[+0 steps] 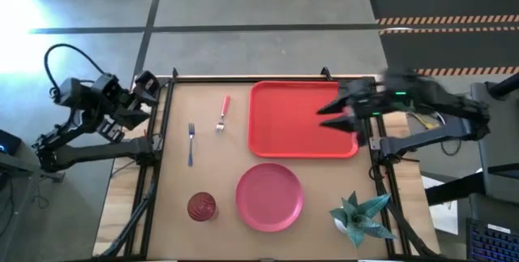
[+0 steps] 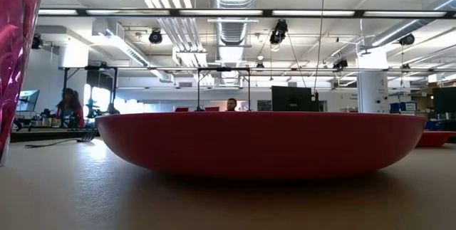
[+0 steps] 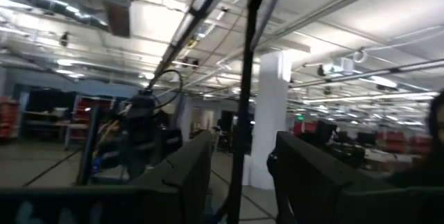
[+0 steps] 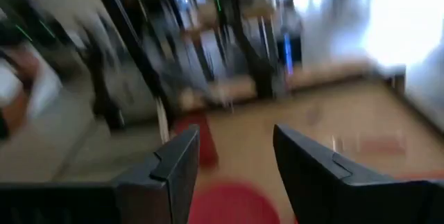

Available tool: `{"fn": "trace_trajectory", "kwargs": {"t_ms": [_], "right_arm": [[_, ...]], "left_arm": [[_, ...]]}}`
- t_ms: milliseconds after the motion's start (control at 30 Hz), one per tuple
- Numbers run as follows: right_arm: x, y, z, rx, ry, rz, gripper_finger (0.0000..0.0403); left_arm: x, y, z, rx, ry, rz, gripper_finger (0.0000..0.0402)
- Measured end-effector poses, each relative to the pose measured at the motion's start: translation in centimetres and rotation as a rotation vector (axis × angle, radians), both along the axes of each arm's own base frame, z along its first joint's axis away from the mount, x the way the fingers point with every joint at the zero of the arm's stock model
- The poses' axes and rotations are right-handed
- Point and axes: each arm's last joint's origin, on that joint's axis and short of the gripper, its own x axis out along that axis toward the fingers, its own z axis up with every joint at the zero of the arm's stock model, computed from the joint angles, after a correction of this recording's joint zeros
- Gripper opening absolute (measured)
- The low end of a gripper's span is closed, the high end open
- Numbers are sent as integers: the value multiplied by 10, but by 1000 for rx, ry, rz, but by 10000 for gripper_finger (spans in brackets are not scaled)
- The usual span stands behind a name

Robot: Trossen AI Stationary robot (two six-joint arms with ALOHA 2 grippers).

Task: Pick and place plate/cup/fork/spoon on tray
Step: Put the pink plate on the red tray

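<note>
Seen from above, the red tray (image 1: 296, 120) lies at the table's far right. The right gripper (image 1: 334, 116), fingers partly spread and empty, hangs over the tray's right edge. The plate (image 1: 269, 196) sits just near of the tray, with the cup (image 1: 202, 207) to its left. The fork (image 1: 223, 112) and spoon (image 1: 190, 143) lie left of the tray. The left gripper (image 1: 146, 86) waits at the table's far left corner, open with nothing between its fingers.

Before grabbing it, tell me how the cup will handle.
The cup stands upright beside the plate; being narrow, it may tip if nudged high. Its translucent ribbed plastic suggests it is light, and the ribs should help grip. On its side it would probably roll.
</note>
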Motion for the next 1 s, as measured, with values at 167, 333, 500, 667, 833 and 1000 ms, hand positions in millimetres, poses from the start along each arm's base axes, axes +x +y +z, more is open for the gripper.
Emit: {"fn": "trace_trajectory", "kwargs": {"t_ms": [167,333,500,667,833,1000], "right_arm": [[47,1,-28,76,296,56,176],[72,10,-65,162,561,126,175],[96,24,-117,231,806,174,167],[106,37,-142,228,929,207,160],[118,43,-177,201,1047,215,163],[125,44,-197,184,1090,242,166]], "left_arm": [[-9,-4,1,13,-15,-19,146],[-18,-7,-1,6,4,-21,146],[-21,-8,-2,8,4,-19,146],[-21,-8,-2,10,5,-18,146],[-19,-7,-3,7,11,-18,146],[-19,-7,-3,4,12,-20,146]]}}
